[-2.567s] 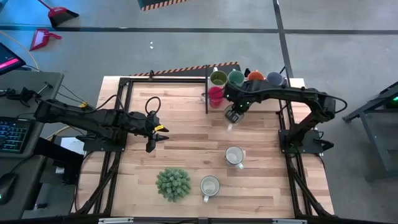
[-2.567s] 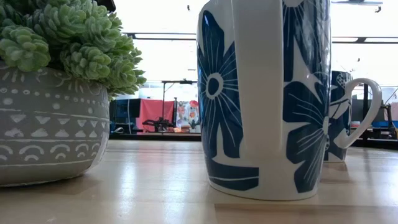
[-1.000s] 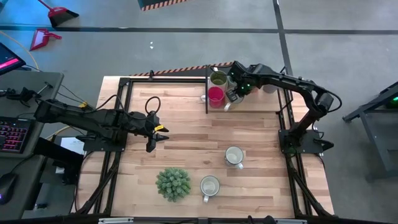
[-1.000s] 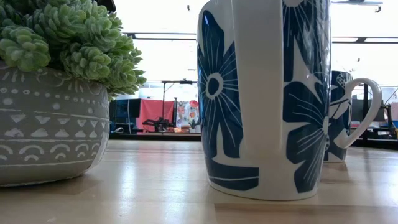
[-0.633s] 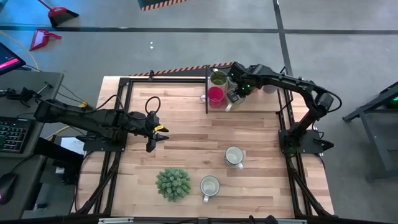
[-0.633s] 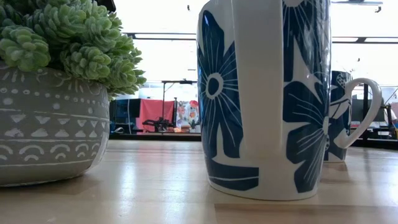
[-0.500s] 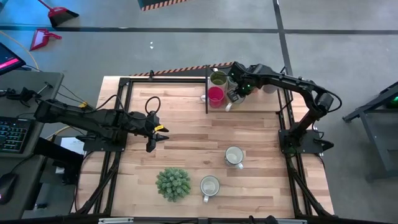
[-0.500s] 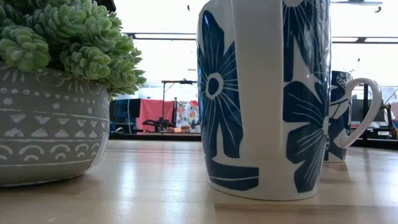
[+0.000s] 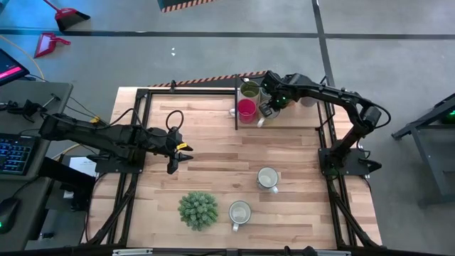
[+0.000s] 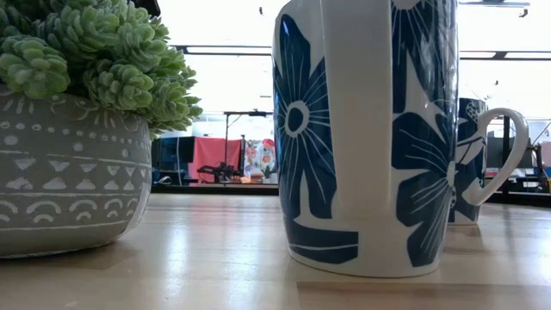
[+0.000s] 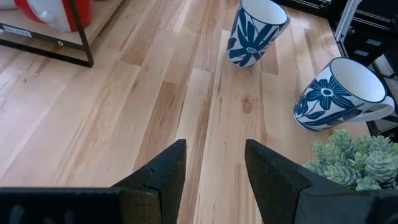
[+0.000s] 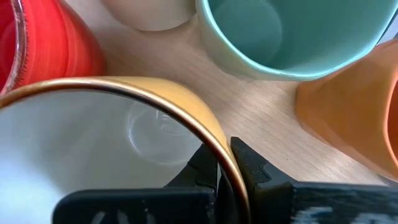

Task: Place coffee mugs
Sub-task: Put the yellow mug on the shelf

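My right gripper (image 9: 265, 109) is at the black-framed rack (image 9: 237, 99) by the table's far edge, shut on a yellow-orange mug with a gold rim (image 12: 93, 143). Around it stand a red mug (image 12: 43, 43) (image 9: 247, 108), a teal mug (image 12: 280, 31), an orange mug (image 12: 354, 118) and a cream mug (image 12: 149, 12); an olive mug (image 9: 249, 89) sits behind the red one. Two white mugs with blue flowers (image 9: 267, 178) (image 9: 239, 212) stand upright on the table. My left gripper (image 9: 179, 155) (image 11: 214, 162) waits open over the table's left middle. My right gripper holds the yellow-orange mug by its gold rim (image 12: 214, 146), one finger (image 12: 200, 169) inside the mug and the other (image 12: 256, 171) outside, coming from above. The mug stays upright, mouth up, among the rack's mugs. Whether its base rests on the shelf, I cannot tell.
A spiky green plant in a grey pot (image 9: 197, 210) (image 10: 77, 112) stands near the table's near edge, left of the flowered mugs (image 10: 366, 129) (image 11: 342, 93). Bare wood lies between the left gripper and the rack. The mugs in the rack stand close around the held mug.
Earlier, my right gripper carried the yellow-orange mug from over the table toward the far edge and in among the rack's mugs. For the last second it has kept still there, fingers shut on the rim.
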### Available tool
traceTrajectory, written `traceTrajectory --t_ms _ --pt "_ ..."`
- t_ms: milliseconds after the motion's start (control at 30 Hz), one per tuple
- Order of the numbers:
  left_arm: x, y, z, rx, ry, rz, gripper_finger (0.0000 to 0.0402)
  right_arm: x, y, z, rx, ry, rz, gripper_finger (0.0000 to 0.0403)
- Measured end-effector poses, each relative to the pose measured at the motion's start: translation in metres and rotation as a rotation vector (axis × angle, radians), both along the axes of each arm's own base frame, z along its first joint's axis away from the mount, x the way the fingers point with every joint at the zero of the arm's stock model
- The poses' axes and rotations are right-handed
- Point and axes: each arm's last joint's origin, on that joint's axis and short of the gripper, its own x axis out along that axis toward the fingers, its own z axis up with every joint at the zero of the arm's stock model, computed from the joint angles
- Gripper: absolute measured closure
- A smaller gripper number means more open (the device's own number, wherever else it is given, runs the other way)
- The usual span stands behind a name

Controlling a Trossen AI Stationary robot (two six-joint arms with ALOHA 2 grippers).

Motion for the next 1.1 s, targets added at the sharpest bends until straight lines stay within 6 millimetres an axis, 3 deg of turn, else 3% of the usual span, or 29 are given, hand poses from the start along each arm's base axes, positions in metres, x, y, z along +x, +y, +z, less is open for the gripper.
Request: traceTrajectory --t_ms 1100 --pt "0.0 0.0 0.0 -0.001 0.0 0.001 0.025 0.0025 -0.0018 0.0009 -0.022 -0.02 0.032 0.0369"
